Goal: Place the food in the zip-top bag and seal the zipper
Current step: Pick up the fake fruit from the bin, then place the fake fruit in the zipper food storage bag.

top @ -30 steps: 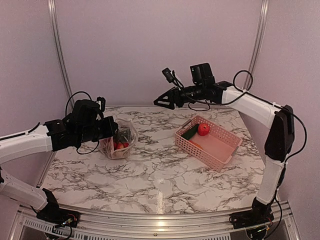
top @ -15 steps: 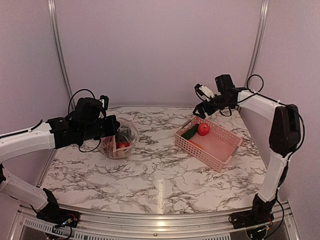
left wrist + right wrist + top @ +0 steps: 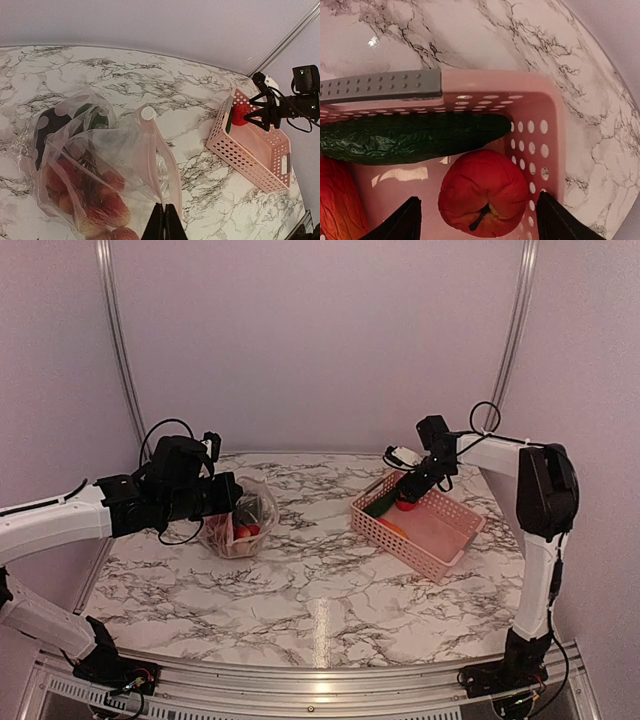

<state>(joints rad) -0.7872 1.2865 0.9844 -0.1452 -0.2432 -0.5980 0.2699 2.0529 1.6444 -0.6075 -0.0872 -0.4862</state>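
Over the pink basket (image 3: 551, 125) at the tabletop's (image 3: 320, 580) 3 o'clock side, the right tool (image 3: 477, 220) hangs with jaws spread. It straddles a red round fruit (image 3: 485, 192) directly beneath and grips nothing. The long green cucumber (image 3: 410, 137) lies just beside the fruit at 9 o'clock, its length running 8 to 2. At 9 o'clock the left tool (image 3: 161, 225) is clenched on the mouth edge of the zip-top bag (image 3: 100, 145), already holding red fruits (image 3: 107, 205) and eggplant (image 3: 52, 125). The right arm is much nearer the basket. No lettering is legible.
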